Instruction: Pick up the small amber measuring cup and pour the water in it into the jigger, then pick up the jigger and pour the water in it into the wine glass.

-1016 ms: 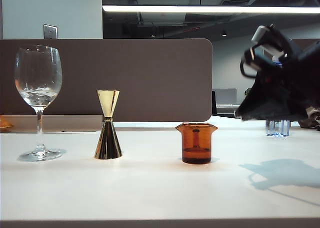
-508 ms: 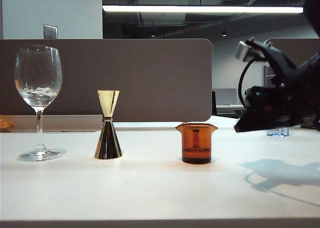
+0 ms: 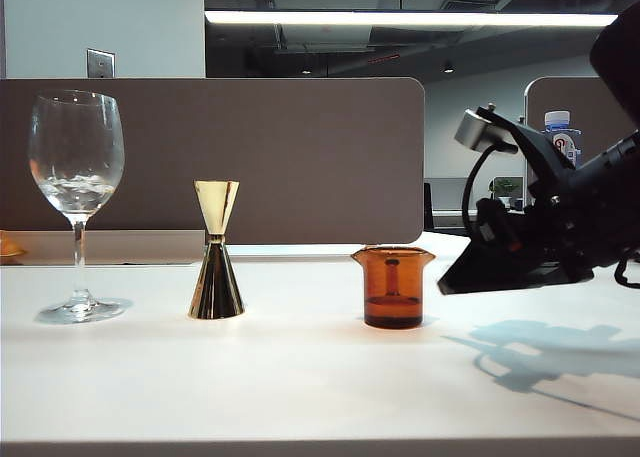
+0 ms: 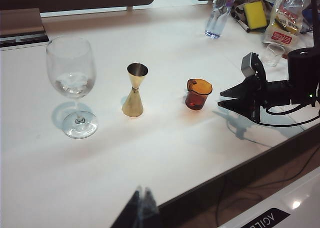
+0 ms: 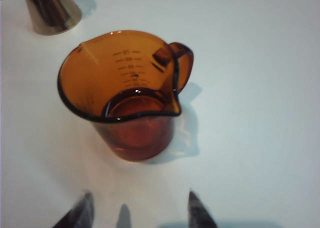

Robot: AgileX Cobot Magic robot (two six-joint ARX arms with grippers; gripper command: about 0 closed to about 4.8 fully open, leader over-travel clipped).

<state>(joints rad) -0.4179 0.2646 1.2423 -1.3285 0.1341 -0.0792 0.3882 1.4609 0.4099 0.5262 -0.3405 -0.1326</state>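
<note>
The small amber measuring cup (image 3: 392,287) (image 4: 198,94) (image 5: 125,96) stands upright on the white table, with a little water in its bottom. To its left stands the gold jigger (image 3: 216,252) (image 4: 134,91) (image 5: 50,11), narrow cone up. Further left is the wine glass (image 3: 77,177) (image 4: 72,81), holding some water. My right gripper (image 3: 447,285) (image 4: 220,98) (image 5: 140,203) hovers just right of the cup, pointed at it, open and empty. My left gripper (image 4: 142,190) hangs high over the table's near edge, fingertips together.
A clear plastic bottle (image 3: 560,132) (image 4: 218,13), a yellow sponge (image 4: 256,14), snack packets (image 4: 285,23) and a small clear glass (image 4: 273,54) lie at the far right. A brown divider panel (image 3: 300,157) runs behind the table. The table's dark front edge (image 4: 225,175) is near.
My right arm has come down and moved left toward the amber cup, and its jaws have opened. The cup, jigger, wine glass and left arm have not moved.
</note>
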